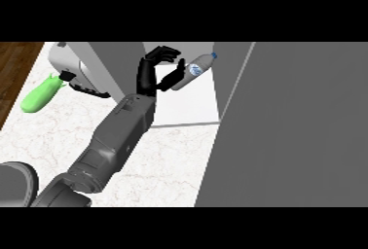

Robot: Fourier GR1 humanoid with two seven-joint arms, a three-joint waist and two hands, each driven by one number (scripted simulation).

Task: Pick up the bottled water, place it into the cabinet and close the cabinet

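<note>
Bottled water (194, 69) beside the open left hand (149, 73), at the top middle of the head view. Tilted, with blue cap up and to the right, base down and to the left, and a blue-and-white label round the middle. Outside the gap between curled fingers (167, 52) above and thumb below. Most of the bottle juts out to the right of the hand. Fingers bent and a little apart, not gripping the bottle.

In front of the white inside of the cabinet (188, 104), which stands open. Hard to tell whether the bottle touches any part of the cabinet.

To the right, a wide grey panel (295, 126) fills much of the view from top to bottom. Grey left forearm (119, 136) slants up from the lower left corner across the pale marbled surface (169, 165).

At the upper left of the surface, a white appliance (70, 62) with a black fitting on its front. Just beside it to the left, a green object (39, 95) lies slantwise. Beyond the surface's left edge, a strip of brown wooden floor (14, 68).
</note>
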